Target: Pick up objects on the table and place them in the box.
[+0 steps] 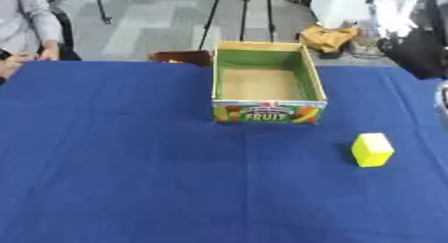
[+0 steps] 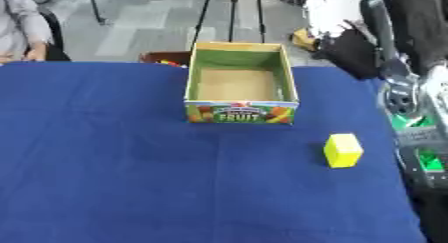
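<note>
Counter (image 1: 114, 177) under blue cloth. Cardboard box (image 1: 268, 109) marked FRUIT sits open at centre-far, green inner walls, bare brown floor, nothing inside. Yellow block (image 1: 372, 149) stands on the cloth near the box's front right corner, apart from it. My right arm (image 2: 411, 117) shows along the right edge of the right eye view; right hand in view, open and empty; left hand not in view, so its state: cannot tell
</note>
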